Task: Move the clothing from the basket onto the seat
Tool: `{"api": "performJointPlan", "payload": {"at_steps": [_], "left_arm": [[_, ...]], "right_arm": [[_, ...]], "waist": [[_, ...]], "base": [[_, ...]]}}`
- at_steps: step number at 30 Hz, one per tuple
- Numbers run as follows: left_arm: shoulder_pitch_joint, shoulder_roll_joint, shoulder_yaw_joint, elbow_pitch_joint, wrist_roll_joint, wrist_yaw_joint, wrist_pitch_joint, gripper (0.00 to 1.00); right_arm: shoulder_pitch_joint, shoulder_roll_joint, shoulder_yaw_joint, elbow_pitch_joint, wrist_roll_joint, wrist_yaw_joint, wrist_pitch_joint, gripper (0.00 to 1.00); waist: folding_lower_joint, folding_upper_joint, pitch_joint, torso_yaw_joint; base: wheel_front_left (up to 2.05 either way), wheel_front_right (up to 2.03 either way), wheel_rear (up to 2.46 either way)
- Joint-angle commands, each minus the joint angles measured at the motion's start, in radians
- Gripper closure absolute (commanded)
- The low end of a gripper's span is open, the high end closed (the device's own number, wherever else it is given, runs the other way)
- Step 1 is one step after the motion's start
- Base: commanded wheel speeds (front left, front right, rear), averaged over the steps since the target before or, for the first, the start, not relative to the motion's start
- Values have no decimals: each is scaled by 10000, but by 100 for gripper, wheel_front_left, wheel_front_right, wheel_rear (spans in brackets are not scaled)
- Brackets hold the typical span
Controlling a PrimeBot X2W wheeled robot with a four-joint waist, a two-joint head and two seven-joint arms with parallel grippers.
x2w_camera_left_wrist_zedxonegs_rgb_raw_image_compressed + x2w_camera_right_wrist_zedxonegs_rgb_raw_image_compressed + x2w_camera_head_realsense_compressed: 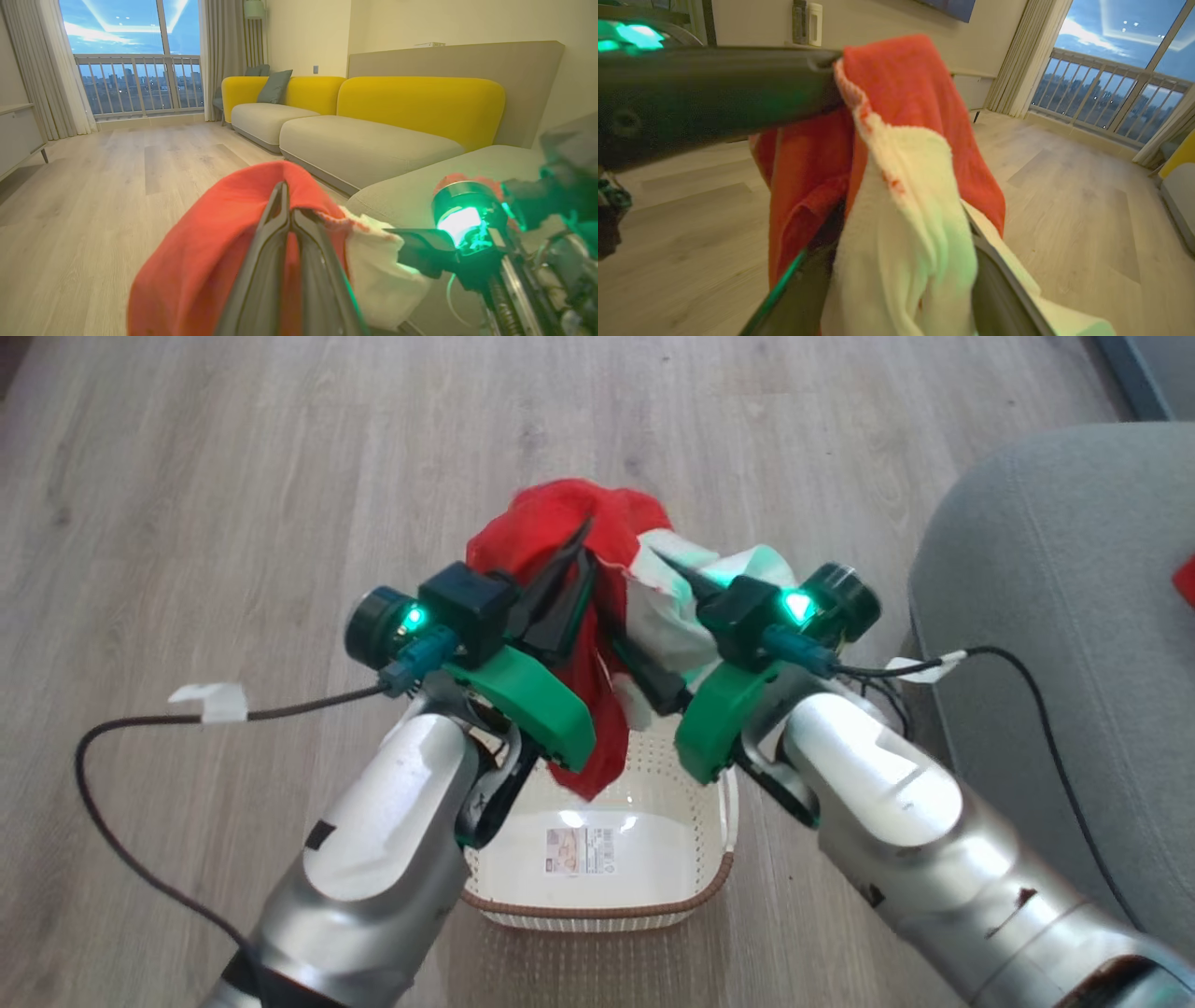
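Observation:
The clothing (560,513), red with a white part (667,616), hangs lifted above the basket (597,910), its lowest red fold dangling just inside. My left gripper (581,546) is shut on the red fabric, and its closed fingers (280,242) pinch it in the left wrist view. My right gripper (639,616) is open, its fingers (999,280) wide apart with the white cloth (906,242) bunched between them. The basket stands on the floor below my arms, bare inside except for a label (579,849). The grey-green seat (1046,569) lies to the right.
A small red item (1184,583) rests on the seat at the right edge. Cables with white tape tags (210,702) trail from both wrists. Wood floor (233,476) surrounds the basket. A yellow-backed sofa (373,121) and a balcony window (135,56) stand farther off.

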Motion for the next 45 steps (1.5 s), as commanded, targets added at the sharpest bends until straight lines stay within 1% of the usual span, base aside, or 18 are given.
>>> {"api": "performJointPlan", "payload": {"at_steps": [1, 5, 6, 7, 8, 11, 15, 16, 17, 18, 21, 22, 26, 29, 33, 38, 45], "left_arm": [[-442, 89, 255, -294, -112, -21, -109, 100], [-476, 73, 0, -270, -247, -29, -137, 100], [-480, 70, -47, -260, -283, -28, -145, 100], [-485, 68, -87, -248, -314, -20, -152, 100], [-488, 67, -118, -237, -345, -7, -159, 100], [-486, 64, -165, -201, -394, 48, -179, 100], [-464, 65, -125, -140, -372, 114, -205, 100], [-448, 70, -102, -132, -355, 130, -211, 93], [-429, 76, -95, -120, -331, 125, -216, 63], [-403, 81, -71, -106, -326, 121, -220, 0], [-345, 114, 11, -65, -254, 118, -230, 0], [-345, 114, 11, -65, -254, 118, -230, 0], [-191, 197, 175, -9, -101, 68, -235, 0], [-27, 222, 314, 18, -44, -62, -236, 0], [182, 251, 470, 136, 46, -232, -237, 0], [442, 309, 660, 261, 241, -420, -238, 0], [899, 403, 932, 413, 485, -701, -238, 0]], "right_arm": [[-316, 269, 283, -143, 381, -2, 63, 0], [-474, 272, 915, 343, 1236, -2, 186, 0], [-509, 272, 1014, 455, 1421, -2, 171, 14], [-544, 273, 1082, 558, 1593, -2, 134, 60], [-579, 273, 1131, 672, 1728, -2, 87, 100], [-671, 273, 1137, 980, 2053, -2, -75, 100], [-813, 274, 783, 1234, 2242, -2, -227, 100], [-835, 274, 653, 1267, 2261, -2, -242, 100], [-863, 274, 480, 1259, 2242, -2, -250, 100], [-862, 274, 271, 1192, 2208, -2, -253, 100], [-736, 274, -394, 998, 1955, -2, -258, 100], [-736, 274, -394, 998, 1955, -2, -258, 100], [-510, 272, -1294, 827, 1491, -2, -259, 100], [-303, 234, -1846, 597, 1182, -2, -260, 100], [-28, 181, -2342, 287, 894, -2, -261, 100], [242, 98, -2823, -138, 765, -2, -261, 100], [646, -13, -3161, -732, 725, -2, -261, 100]], "waist": [[-1, -1, -1, 108], [-1, -1, -19, 306], [-1, -1, -16, 344], [-1, -1, -14, 385], [-1, -1, -13, 416], [-1, -1, 15, 451], [-1, -1, 75, 351], [-1, -1, 87, 299], [-1, -1, 101, 250], [-1, -1, 115, 194], [-1, -1, 172, 33], [-1, -1, 172, 33], [-1, -1, 227, -230], [-1, -1, 250, -467], [-1, -1, 229, -852], [-1, -1, 222, -1553], [-1, -1, 217, -2940]], "base": [[0, 0, 0], [0, 0, 0], [0, 0, 0], [0, 0, 0], [0, 0, 0], [0, 0, 0], [0, 0, 0], [0, 0, 0], [0, 0, 0], [0, 0, 0], [0, 0, 0], [0, 0, 0], [0, 0, 0], [0, 0, 0], [0, 0, 0], [0, 0, 0], [0, 0, 0]]}}
